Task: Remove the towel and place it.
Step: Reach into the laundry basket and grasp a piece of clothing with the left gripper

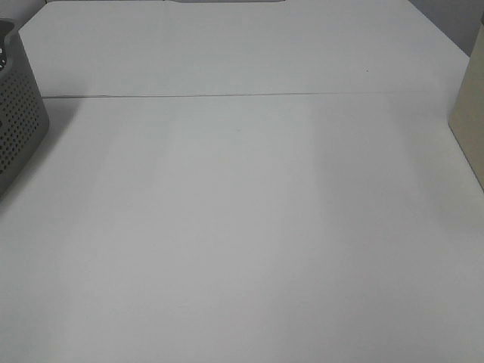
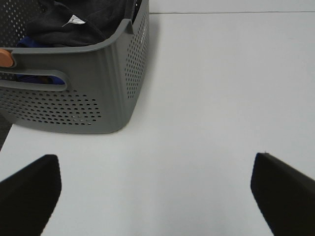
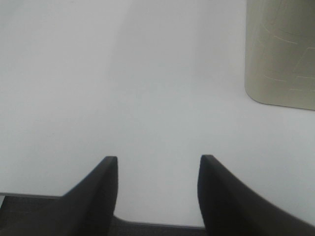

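Exterior high view: white table filling the frame, crossed by a thin seam towards the far side. Grey perforated basket cut off by the left edge. Beige container cut off by the right edge. Basket contents not visible from this angle.

Left wrist view: same basket standing on the table, just beyond the left gripper. Towel found bunched inside the basket, dark charcoal, with a small white tag on top. Some blue fabric lying below it, also visible through the handle slot. Small orange piece at the basket rim; nature unclear. Claw released: fingers spread wide, only bare table between them, well clear of basket and towel.

Right wrist view: right gripper positioned over the near table edge. Claw released: fingers parted, only bare table between them. Beige container standing on the table off to one side, apart from the fingers. Faint scored lines noted on its wall.
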Motion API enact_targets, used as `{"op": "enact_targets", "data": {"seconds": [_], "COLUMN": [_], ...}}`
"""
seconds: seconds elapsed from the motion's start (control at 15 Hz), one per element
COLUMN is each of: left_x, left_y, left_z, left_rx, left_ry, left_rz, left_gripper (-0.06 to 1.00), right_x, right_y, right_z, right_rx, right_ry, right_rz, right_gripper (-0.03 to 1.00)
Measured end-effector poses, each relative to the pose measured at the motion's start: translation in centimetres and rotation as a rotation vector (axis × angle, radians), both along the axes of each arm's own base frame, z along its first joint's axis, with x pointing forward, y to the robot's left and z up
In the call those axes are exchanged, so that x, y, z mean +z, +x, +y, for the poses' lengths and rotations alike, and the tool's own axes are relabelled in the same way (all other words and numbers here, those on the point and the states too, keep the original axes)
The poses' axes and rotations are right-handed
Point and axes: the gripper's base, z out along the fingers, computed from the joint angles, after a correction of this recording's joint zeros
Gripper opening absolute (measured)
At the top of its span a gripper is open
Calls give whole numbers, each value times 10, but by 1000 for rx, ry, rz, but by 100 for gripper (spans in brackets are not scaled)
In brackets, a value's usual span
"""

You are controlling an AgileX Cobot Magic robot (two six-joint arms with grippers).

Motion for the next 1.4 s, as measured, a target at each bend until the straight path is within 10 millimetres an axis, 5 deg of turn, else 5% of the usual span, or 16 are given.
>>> {"op": "enact_targets", "data": {"seconds": [0.2, 0.4, 0.6, 0.73, 0.93, 1.2, 1.4], "left_x": [15, 53, 84, 106, 113, 96, 65], "left_y": [2, 42, 116, 193, 280, 370, 408], "left_z": [1, 8, 16, 24, 43, 70, 87], "left_rx": [-66, -197, -349, -475, -523, -532, -569], "left_ry": [126, 350, 472, 605, 803, 1062, 1122], "left_rz": [65, 306, 477, 539, 643, 793, 842], "left_gripper": [99, 99, 99, 99, 99, 99, 99], "right_x": [0, 0, 0, 0, 0, 0, 0], "right_y": [0, 0, 0, 0, 0, 0, 0], "right_z": [0, 1, 1, 1, 1, 1, 1], "right_rx": [2, 4, 4, 4, 4, 4, 4], "right_ry": [3, 7, 7, 7, 7, 7, 7], "right_rz": [0, 0, 0, 0, 0, 0, 0], "right_gripper": [50, 50, 50, 50, 50, 50, 50]}}
